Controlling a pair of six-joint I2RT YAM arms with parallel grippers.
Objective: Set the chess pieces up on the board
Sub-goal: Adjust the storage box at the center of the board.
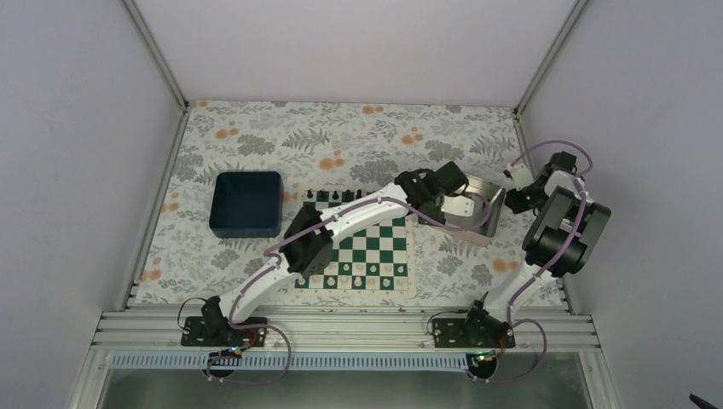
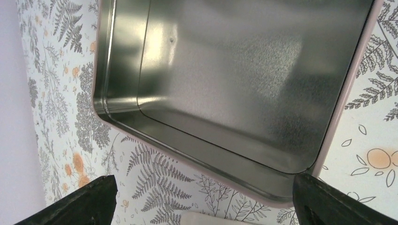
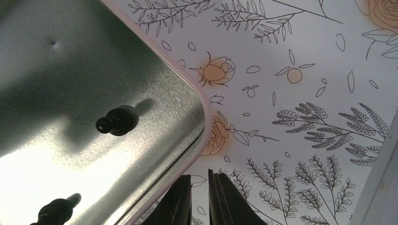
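Hovering our left hand, wide open and empty, over the square silver metal tray; two small black chess pieces are lying inside. Next, we judge: closing the left hand. Our right hand is sitting nearly closed, empty.

No text, label, brand, number or sign is readable in any view, neither on the board, the metal tray nor the blue bin.
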